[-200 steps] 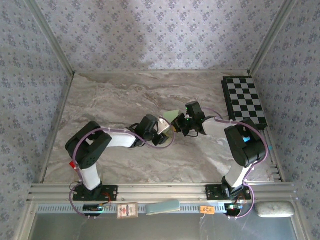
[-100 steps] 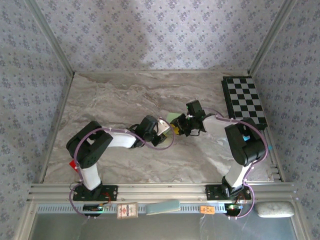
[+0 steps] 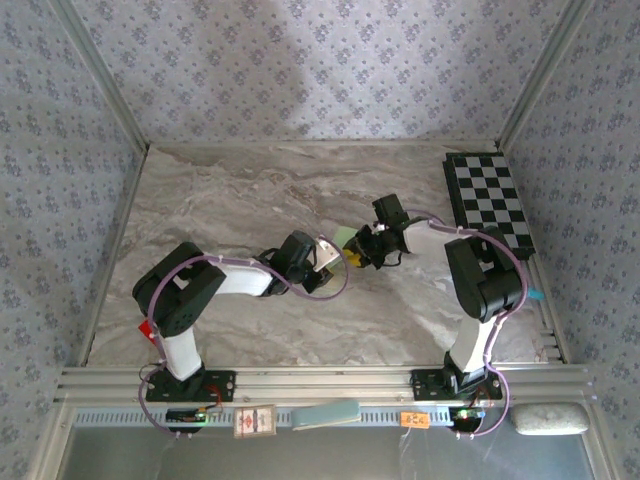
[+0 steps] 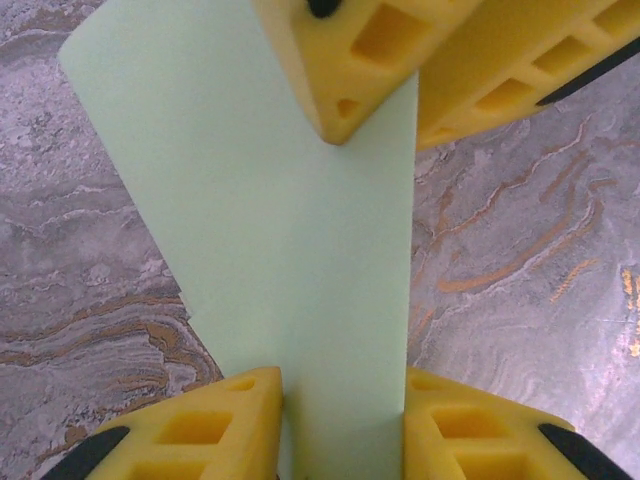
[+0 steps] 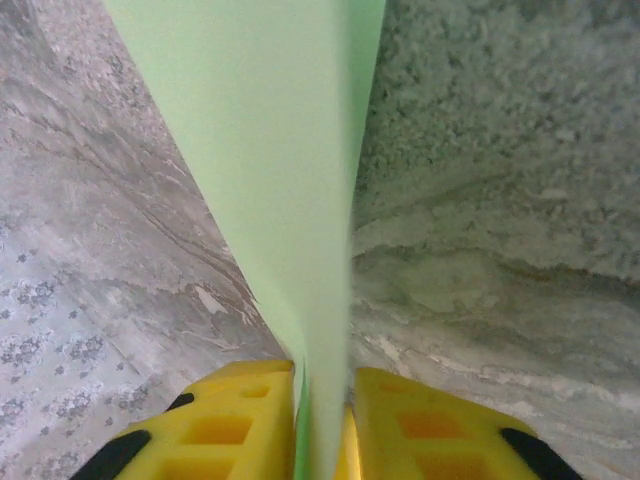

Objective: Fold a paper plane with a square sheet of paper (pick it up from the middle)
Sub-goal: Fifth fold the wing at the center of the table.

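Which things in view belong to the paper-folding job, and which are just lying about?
Job: paper plane, pale green, between the left gripper and right gripper.
Lying about: checkerboard; light-blue card on the front rail; grey pad.

Middle of the counter (image 3: 230, 200), the paper plane (image 3: 345, 238) sits between my two pincers: left pincer (image 3: 328, 255) on its left, right pincer (image 3: 358, 250) on its right. The checkerboard (image 3: 488, 200) lies well apart, far right.
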Motion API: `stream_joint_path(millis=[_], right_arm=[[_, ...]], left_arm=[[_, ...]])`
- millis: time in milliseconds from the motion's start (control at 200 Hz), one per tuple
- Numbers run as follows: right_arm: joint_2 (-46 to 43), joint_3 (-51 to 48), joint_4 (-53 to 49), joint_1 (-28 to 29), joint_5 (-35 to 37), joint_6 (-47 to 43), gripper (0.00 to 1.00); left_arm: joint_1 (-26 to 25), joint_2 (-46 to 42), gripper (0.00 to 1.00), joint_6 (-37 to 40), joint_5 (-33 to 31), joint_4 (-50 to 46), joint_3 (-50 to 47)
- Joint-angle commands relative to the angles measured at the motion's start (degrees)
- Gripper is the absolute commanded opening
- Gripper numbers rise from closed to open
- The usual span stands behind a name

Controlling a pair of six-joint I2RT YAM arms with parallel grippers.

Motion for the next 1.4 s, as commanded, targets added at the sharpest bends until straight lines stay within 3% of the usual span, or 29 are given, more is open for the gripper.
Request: stream_joint_path(millis=[0,165,610,1064,1164,1394], right_arm=[[0.13,1.17,-2.72,-0.15,-1.37,-1.31,0.14],[-1.49,-0.7,-1.69,-0.07,0.01,0.39,0.06],[-1.52,-1.99,-0.01,0.64,-0.14,2.57,0.05],[-0.89,-1.64,-0.15,0.73,-0.76,2.85,0.07],[-1.1,-1.79,-0.09,0.7,-0.68,2.94,0.12],[-2.36,-1.62,-1.19,0.48,0.89,2.49,0.4]], left_arm=[[-0.12,-0.07,0.32,1.18,-0.61,-0.34,0.41],[-0.49,-1.87,0.39,0.23,-0.66,0.03,1.12],[-2.08,0.33,0.41,-0.49,-0.22,0.26,3.56],[-2.13,1.5,0.3,-1.66,-0.57,-0.14,2.87],[-2.12,1.26,0.25,-1.89,-0.41,-0.19,2.79],[-2.05,1.94,0.2,-2.81,0.56,0.5,2.2]])
